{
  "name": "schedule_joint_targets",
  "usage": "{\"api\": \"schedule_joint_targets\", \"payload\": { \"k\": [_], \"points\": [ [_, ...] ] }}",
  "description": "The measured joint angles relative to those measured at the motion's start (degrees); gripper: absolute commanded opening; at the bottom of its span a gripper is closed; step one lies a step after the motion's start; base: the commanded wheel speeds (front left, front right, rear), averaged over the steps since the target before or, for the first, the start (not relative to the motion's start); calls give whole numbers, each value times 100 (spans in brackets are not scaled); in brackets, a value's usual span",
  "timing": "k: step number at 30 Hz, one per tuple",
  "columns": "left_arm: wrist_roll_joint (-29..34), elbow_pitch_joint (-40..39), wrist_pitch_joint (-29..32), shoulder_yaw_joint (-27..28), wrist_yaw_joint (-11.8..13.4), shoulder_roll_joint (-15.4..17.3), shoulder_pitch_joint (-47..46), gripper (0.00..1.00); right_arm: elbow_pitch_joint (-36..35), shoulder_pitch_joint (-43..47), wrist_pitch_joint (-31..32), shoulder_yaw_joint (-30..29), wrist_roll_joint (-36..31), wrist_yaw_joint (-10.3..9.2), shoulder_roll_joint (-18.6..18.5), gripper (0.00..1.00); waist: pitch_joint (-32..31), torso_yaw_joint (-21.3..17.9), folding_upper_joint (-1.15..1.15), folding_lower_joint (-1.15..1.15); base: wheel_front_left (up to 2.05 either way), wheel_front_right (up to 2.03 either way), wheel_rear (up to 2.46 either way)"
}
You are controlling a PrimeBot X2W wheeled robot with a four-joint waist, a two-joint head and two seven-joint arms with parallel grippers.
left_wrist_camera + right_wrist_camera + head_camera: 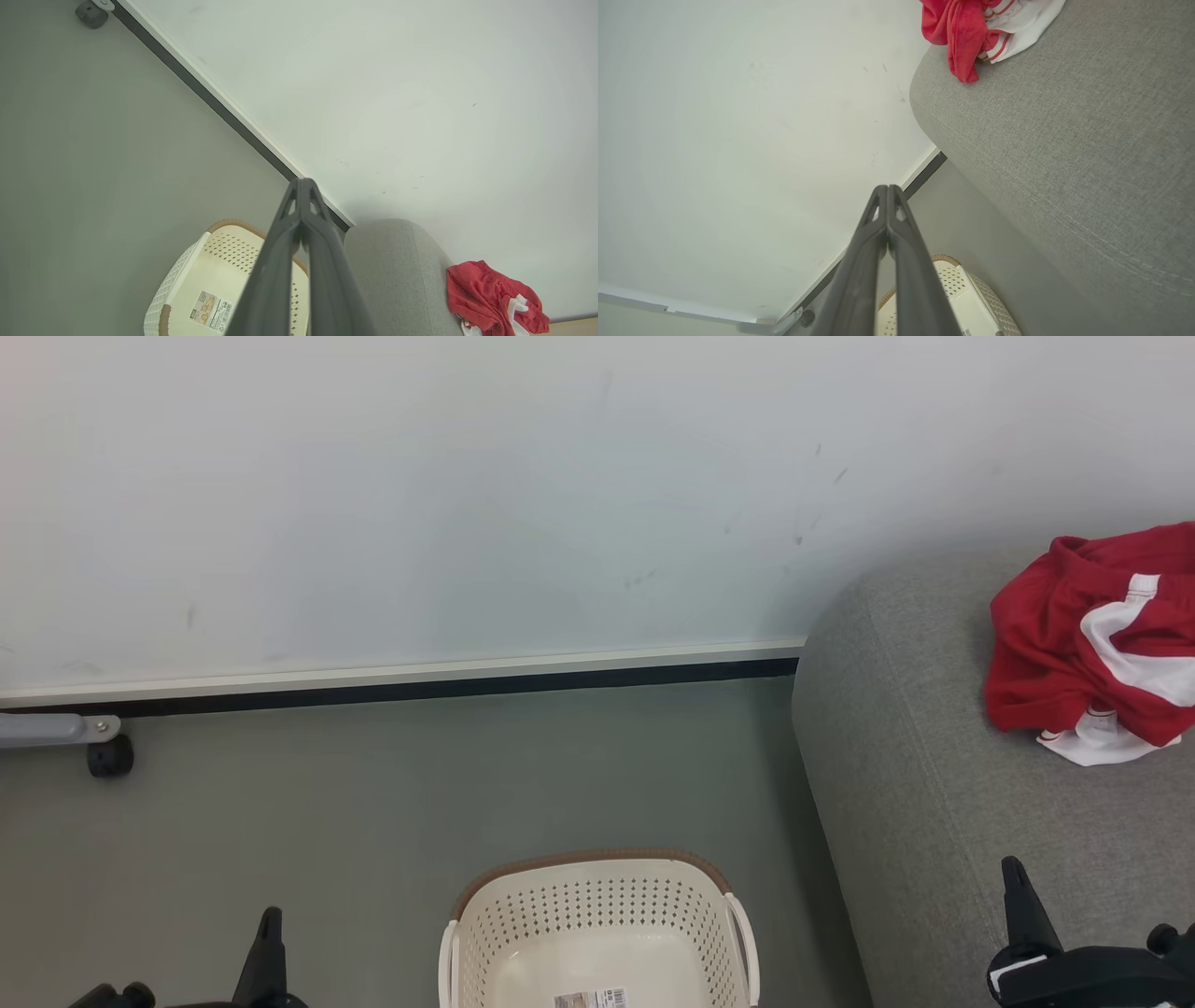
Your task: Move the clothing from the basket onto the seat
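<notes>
Head view shows you the soft red and white sports clothing lying on the big grey fabric seat. The cream plastic basket with little holes stands beside it. Your left gripper and right gripper have fingers pressed together, empty.

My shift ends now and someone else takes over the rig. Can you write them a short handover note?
Left gripper: shut, empty.
Right gripper: shut, empty.
Clothing: red-and-white heap on the seat, near the wall.
Basket: on the floor beside the seat, no clothing in its visible part.
Not done yet: clothing transfer.
Left: check the basket's hidden near end.
</notes>
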Motion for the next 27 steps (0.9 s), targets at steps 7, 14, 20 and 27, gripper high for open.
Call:
{"api": "schedule_joint_targets", "payload": {
  "k": [7, 14, 20, 27],
  "points": [
    [-449, 48, 132, 86, -88, -51, -83, 0, 55, -7, 148, -164, 515, 104, 74, 0, 13, 5, 0, 0, 0, 0, 0],
    [-920, 86, 289, 175, -205, -91, -154, 0, 129, -79, 276, -323, 1049, 223, 145, 0, 25, 10, 0, -1, 0, 0, 0],
    [-1365, 111, 403, 240, -268, -140, -233, 0, 156, -122, 404, -468, 1502, 300, 194, 0, 36, 14, 0, -1, 0, 0, 0],
    [-1831, 141, 550, 338, -364, -186, -349, 0, 201, -152, 546, -632, 2004, 397, 263, 0, 48, 19, 0, -1, 0, 0, 0]
  ]
}}
